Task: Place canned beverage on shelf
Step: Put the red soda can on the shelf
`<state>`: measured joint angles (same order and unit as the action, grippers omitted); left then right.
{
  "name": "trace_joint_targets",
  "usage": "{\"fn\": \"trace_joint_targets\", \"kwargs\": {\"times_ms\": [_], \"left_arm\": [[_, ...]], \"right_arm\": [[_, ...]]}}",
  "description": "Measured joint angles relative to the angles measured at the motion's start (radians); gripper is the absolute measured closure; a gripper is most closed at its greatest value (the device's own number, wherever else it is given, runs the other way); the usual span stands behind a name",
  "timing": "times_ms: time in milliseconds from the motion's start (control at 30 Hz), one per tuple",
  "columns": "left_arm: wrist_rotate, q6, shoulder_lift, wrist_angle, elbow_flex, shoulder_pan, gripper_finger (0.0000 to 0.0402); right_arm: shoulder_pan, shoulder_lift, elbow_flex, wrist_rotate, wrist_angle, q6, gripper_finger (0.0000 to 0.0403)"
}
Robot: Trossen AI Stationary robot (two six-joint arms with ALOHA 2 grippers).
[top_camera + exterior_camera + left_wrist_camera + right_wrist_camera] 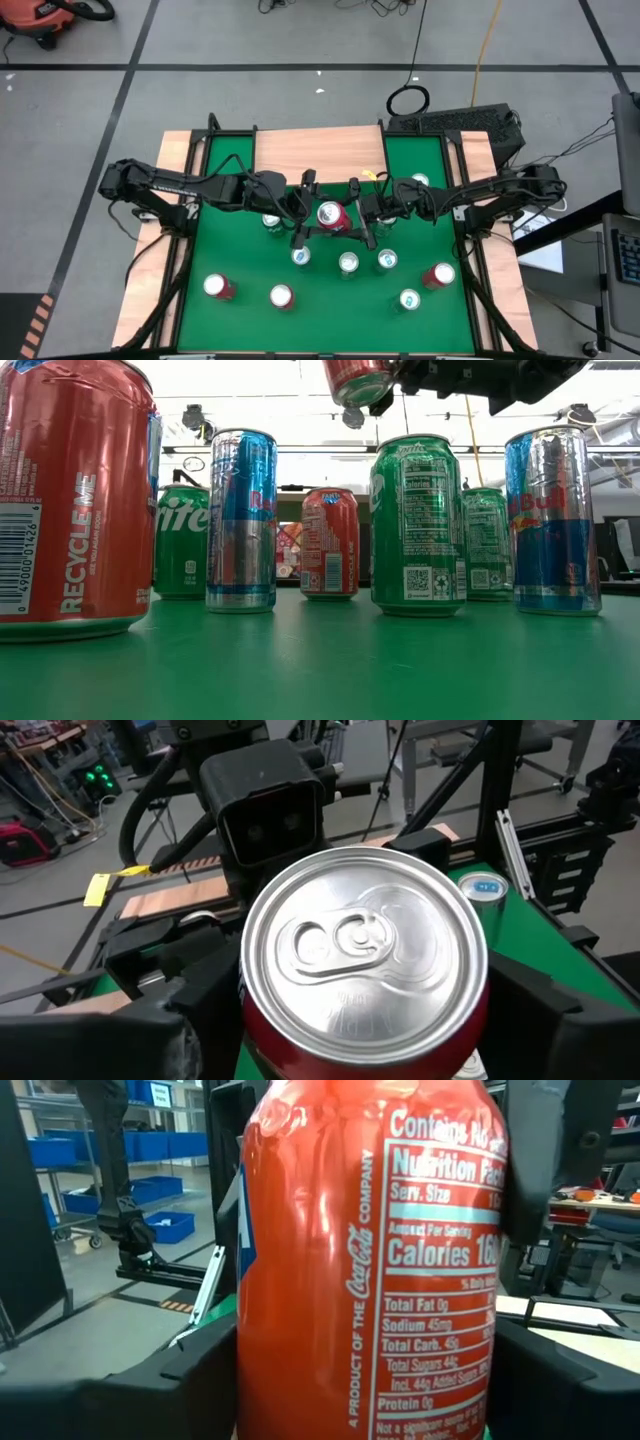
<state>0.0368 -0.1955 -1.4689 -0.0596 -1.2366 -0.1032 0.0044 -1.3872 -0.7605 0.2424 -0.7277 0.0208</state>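
Red can [331,214] hung above the worktop [240,260], short of the shelf [318,150], both grippers alongside. Right gripper [352,212] jaws clasped it; left gripper [303,212] jaws did too. Placing remained undone.

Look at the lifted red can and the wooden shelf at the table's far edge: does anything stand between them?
Nothing visible does. The red can hangs above the green table, gripped by the right gripper, with the left gripper at it too. The way to the shelf is bare; the standing cans are nearer or off to the sides.
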Motion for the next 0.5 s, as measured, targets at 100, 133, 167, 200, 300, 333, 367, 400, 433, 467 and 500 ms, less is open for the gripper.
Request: {"fn": "trace_joint_targets", "kwargs": {"times_ms": [100, 133, 167, 200, 300, 333, 367, 400, 433, 467, 500], "left_arm": [[0.001, 0.002, 0.0, -0.01, 0.0, 0.0, 0.0116], [0.0, 0.005, 0.0, -0.014, 0.0, 0.0, 0.0116], [-0.001, 0.01, 0.0, -0.019, 0.0, 0.0, 0.0116], [-0.001, 0.014, 0.0, -0.022, 0.0, 0.001, 0.0116], [-0.001, 0.026, -0.002, -0.029, 0.0, 0.001, 0.0116], [-0.001, 0.032, -0.002, -0.033, 0.001, 0.001, 0.0116], [-0.001, 0.033, -0.003, -0.04, 0.001, 0.001, 0.0116], [-0.001, 0.034, -0.003, -0.048, 0.002, 0.001, 0.0116], [-0.005, 0.034, -0.003, -0.056, 0.002, 0.001, 0.0116], [-0.013, 0.034, -0.003, -0.065, 0.002, 0.001, 0.0117], [-0.026, 0.041, -0.003, -0.074, 0.002, 0.001, 0.0117]], "right_arm": [[0.0, 0.0, 0.0, -0.012, 0.004, -0.002, 0.0089], [0.0, 0.0, 0.0, -0.022, 0.007, 0.0, 0.0082], [0.0, 0.0, 0.0, -0.029, 0.01, 0.004, 0.0074], [0.0, 0.0, 0.0, -0.032, 0.015, 0.005, 0.0066], [-0.002, 0.0, -0.002, -0.037, 0.038, -0.002, 0.0045], [-0.002, 0.0, -0.003, -0.038, 0.053, -0.007, 0.004], [-0.002, 0.003, -0.003, -0.04, 0.072, -0.009, 0.0035], [-0.002, 0.007, -0.003, -0.047, 0.093, -0.009, 0.0032], [-0.002, 0.009, -0.003, -0.064, 0.109, -0.008, 0.003], [-0.002, 0.011, -0.003, -0.088, 0.122, -0.007, 0.0029], [0.0, 0.013, -0.003, -0.112, 0.136, -0.003, 0.0029]]}}
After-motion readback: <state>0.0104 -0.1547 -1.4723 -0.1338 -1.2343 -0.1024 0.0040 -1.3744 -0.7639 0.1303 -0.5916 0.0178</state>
